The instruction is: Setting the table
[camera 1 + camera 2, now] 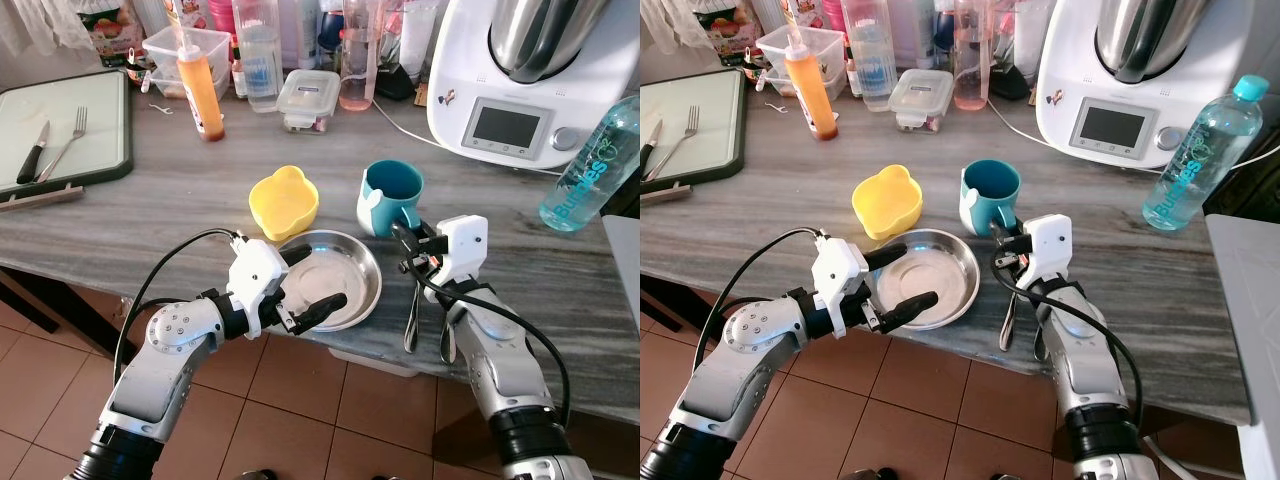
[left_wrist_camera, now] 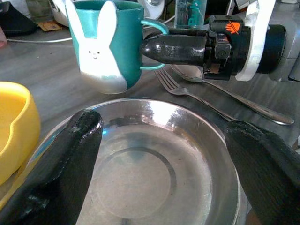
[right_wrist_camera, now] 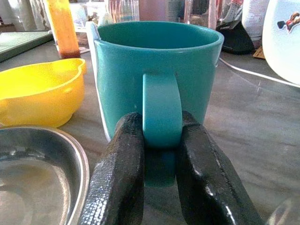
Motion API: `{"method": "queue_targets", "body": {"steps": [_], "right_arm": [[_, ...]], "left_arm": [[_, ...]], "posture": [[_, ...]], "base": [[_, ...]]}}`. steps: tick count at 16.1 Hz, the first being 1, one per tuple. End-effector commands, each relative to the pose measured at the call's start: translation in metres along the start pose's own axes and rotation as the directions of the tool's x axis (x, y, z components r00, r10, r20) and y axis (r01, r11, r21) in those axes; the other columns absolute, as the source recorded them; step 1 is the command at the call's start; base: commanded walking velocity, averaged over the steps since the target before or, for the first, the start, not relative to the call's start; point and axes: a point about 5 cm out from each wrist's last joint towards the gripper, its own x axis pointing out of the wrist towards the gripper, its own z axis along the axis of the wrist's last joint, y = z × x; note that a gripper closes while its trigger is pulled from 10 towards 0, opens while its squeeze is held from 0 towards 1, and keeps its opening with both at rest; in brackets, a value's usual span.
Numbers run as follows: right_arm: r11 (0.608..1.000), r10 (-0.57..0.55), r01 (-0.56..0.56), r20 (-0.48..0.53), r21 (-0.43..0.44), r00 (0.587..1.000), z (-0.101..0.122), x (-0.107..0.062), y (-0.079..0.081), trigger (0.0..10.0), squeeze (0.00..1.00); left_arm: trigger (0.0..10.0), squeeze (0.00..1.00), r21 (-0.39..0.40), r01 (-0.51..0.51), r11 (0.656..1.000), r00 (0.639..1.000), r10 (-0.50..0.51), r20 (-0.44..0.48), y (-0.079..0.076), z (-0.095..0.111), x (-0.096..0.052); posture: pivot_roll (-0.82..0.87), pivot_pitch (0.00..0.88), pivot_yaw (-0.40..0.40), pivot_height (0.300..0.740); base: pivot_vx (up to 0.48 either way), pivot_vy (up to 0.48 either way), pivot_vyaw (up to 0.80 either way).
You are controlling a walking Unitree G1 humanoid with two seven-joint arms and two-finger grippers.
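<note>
Right wrist view: right gripper (image 3: 161, 154) is closed on the handle of the teal mug (image 3: 157, 75); both black fingers (image 3: 119, 183) press the handle's lower part from either side. Mug stands upright on the grey wood-grain desk (image 1: 180, 190). Glossy teal glaze, and a white rabbit figure with tall ears on the side facing the left wrist camera. In the head views the mug sits near the desk's front edge, just behind and to the right of the steel plate (image 1: 335, 280).

Left gripper (image 1: 305, 285) hangs over the steel plate with its fingers spread wide, one near the plate's rear rim and one over its front part, nothing between them. Plate is round, shallow and shiny, and reaches the desk's front edge.

Yellow bowl (image 1: 284, 201), with a lobed rim, stands just behind the plate and left of the mug, close to both. A fork (image 2: 187, 93) and a spoon (image 2: 234, 96) lie side by side on the desk right of the plate, beneath the right arm, handles reaching the desk edge.

Farther out: orange sauce bottle (image 1: 200, 90), lidded glass container (image 1: 308, 98), white kitchen machine (image 1: 530, 80) at rear right, blue water bottle (image 1: 590, 170) at far right. Green-rimmed tray (image 1: 60, 135) at far left carries a knife (image 1: 33, 152) and a second fork (image 1: 68, 140).
</note>
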Motion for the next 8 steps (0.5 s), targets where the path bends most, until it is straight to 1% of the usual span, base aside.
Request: {"method": "queue_targets", "body": {"steps": [1, 5, 8], "right_arm": [[1.0, 0.019, -0.019, 0.017, -0.002, 1.0, 0.002, 0.004, 0.003, 10.0, 0.0], [1.0, 0.019, -0.019, 0.007, 0.0, 1.0, -0.003, 0.006, 0.003, 10.0, 0.0], [1.0, -0.003, 0.003, -0.012, -0.012, 1.0, -0.01, 0.005, -0.005, 10.0, 0.0]], "left_arm": [[10.0, 0.0, 0.009, -0.002, 1.0, 1.0, 0.002, -0.006, -0.001, 0.001, -0.001], [10.0, 0.0, 0.009, -0.005, 1.0, 1.0, 0.005, -0.009, 0.0, 0.002, -0.002], [10.0, 0.0, 0.003, -0.002, 1.0, 1.0, 0.003, -0.009, -0.002, 0.001, -0.001]], "posture": [[0.13, 0.157, 0.018, 0.74], [0.13, 0.159, 0.019, 0.74], [0.14, 0.161, 0.022, 0.74]], "base": [[0.0, 0.0, 0.0], [0.0, 0.0, 0.0], [0.0, 0.0, 0.0]]}}
